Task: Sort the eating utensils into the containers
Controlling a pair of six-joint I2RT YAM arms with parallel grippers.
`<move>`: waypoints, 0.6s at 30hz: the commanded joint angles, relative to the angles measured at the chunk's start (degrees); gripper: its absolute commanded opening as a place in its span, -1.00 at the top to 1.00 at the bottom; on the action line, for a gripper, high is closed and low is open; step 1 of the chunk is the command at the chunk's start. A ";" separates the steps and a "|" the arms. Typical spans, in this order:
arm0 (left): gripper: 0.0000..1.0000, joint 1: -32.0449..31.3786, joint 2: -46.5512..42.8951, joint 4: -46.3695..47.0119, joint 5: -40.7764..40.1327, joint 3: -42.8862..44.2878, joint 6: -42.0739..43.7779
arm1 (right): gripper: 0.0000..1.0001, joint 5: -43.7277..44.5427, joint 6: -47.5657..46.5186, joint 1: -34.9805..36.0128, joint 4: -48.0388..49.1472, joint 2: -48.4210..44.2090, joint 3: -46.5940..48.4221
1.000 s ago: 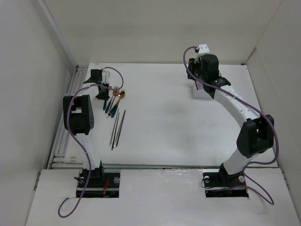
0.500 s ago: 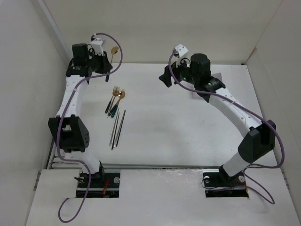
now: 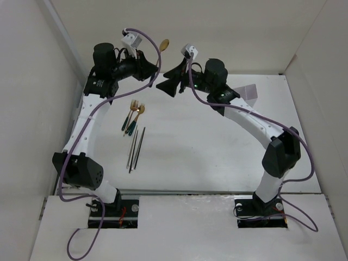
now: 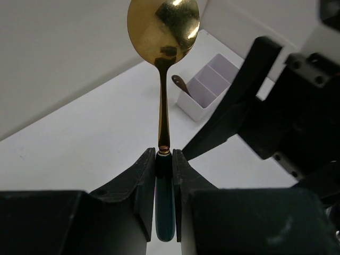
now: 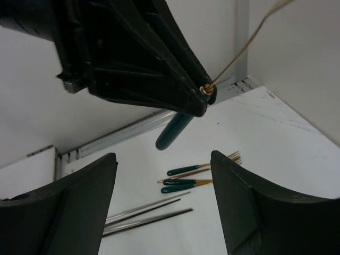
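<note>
– Start on the left. What has the left hand [image 4: 164,155] got?

– It pinches a spoon [image 4: 163,26] by the top of its dark green handle, gold bowl up, high over the tabletop [image 3: 206,147]. Below it lie the loose gold-headed pieces [image 3: 132,115] and the chopsticks [image 3: 136,148], close together, untouched.

– And the right hand [image 5: 162,159]?

– Spread wide, empty, facing the left one and very near it in the air. It looks like a pass from one to the other.

– So what worries you?

– Two things. The black fingers sit so close that a small overshoot would knock them together and twist the spoon in its grip. And the free part is only the thin gold neck, the bowl and the handle's lower end. If the right closes poorly on that, or the left lets go too soon, I'd expect the spoon to swing or drop.

– The container [image 4: 194,109]?

– Far right, behind the right arm, well apart from the spoon. Something slim pokes from one compartment; I can't tell what.
</note>
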 commanded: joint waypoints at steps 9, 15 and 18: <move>1.00 -2.72 -2.65 5.56 2.42 -0.51 -6.55 | -0.43 0.09 17.31 -0.74 14.44 7.32 3.78; 1.00 -2.72 -3.19 4.95 1.28 -2.00 -6.02 | -0.25 -3.77 20.39 -1.28 17.53 9.71 5.62; 1.00 -2.72 -3.19 4.42 1.27 -2.53 -5.49 | 0.00 -3.25 21.44 -1.28 18.05 10.84 6.15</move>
